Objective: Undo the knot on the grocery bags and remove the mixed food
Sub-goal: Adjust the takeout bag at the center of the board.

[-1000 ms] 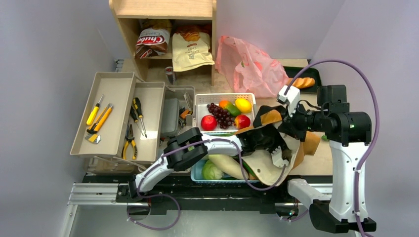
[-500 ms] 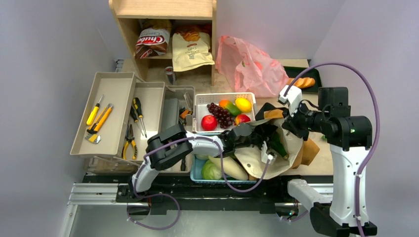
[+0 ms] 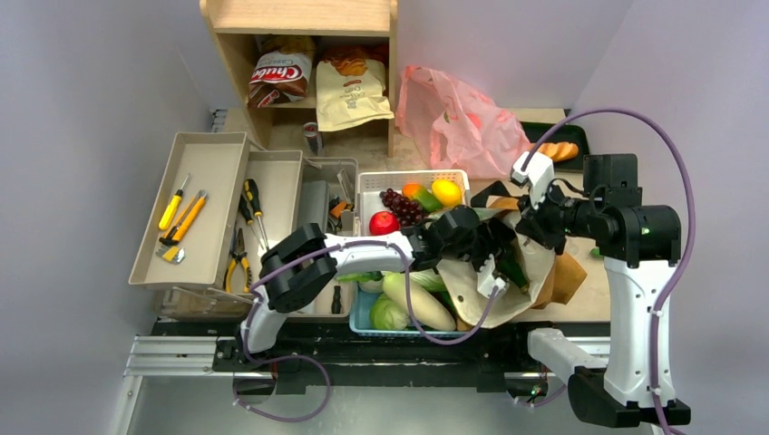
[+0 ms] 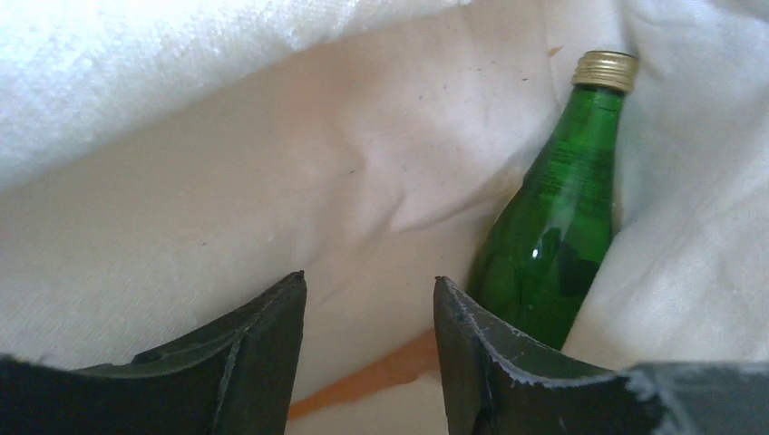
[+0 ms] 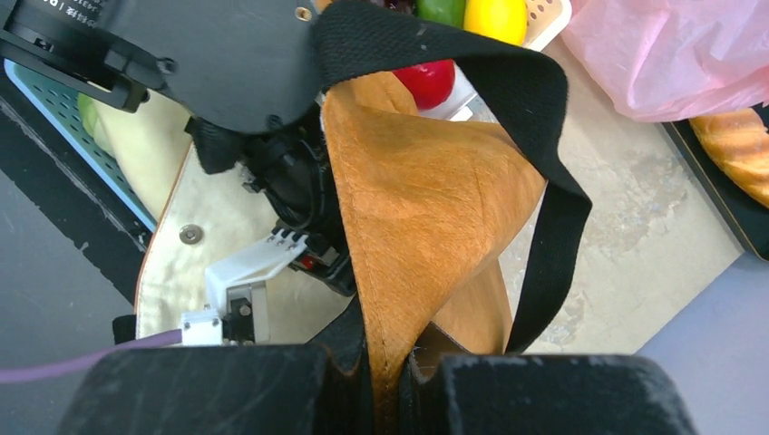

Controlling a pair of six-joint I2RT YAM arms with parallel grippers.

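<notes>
The creased brown bag has black straps.

The left arm stretches rightward, the left pincer parted and empty; the right pincer pinches the bag rim.

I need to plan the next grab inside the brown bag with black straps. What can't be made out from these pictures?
- Base of the green glass bottle: left wrist view, behind a finger of the left gripper.
- Anything else inside the brown bag with black straps: top view, covered by the left arm and the bag's folds.
- Knot on the thin pink plastic bag: top view, lost in its crumples.
</notes>
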